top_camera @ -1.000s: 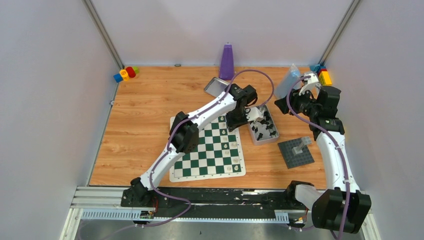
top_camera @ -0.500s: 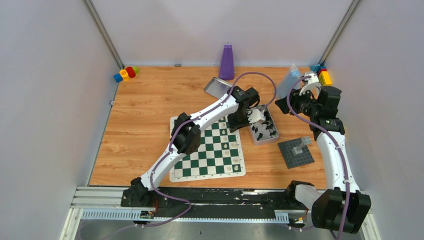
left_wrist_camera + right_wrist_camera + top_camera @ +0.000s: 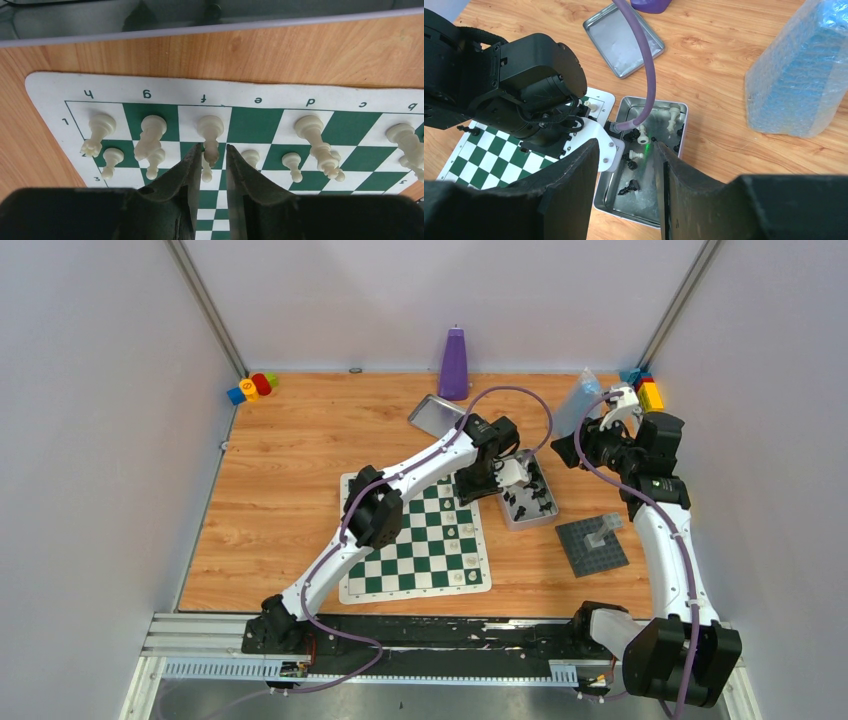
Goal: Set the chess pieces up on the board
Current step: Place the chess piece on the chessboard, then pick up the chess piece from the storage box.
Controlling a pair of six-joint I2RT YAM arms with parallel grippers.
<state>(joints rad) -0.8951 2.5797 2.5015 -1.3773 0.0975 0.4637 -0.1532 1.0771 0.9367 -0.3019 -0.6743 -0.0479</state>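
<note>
The green-and-white board [image 3: 400, 560] lies in front of the left arm. In the left wrist view, cream-white chess pieces [image 3: 150, 137] stand in the two rows at the board [image 3: 250, 117] edge. My left gripper [image 3: 214, 148] hangs over that far right corner of the board [image 3: 470, 490]. Its jaws are open a little on either side of a white bishop [image 3: 210, 131] that stands on its own on square f1. My right gripper [image 3: 625, 144] hovers open and empty above a metal tray [image 3: 644, 212] that holds black and white pieces [image 3: 629, 187].
An empty silver tray [image 3: 435, 412] and a purple bottle [image 3: 454, 364] stand at the back. A bubble-wrap bag [image 3: 799, 80] lies near the right wrist. A grey studded baseplate [image 3: 591, 544] sits to the right, and coloured blocks [image 3: 250, 387] sit in the back corners.
The left jaws have spread apart from the white bishop, which stays on its square. The left wrist shifted slightly. The right arm has not moved.
</note>
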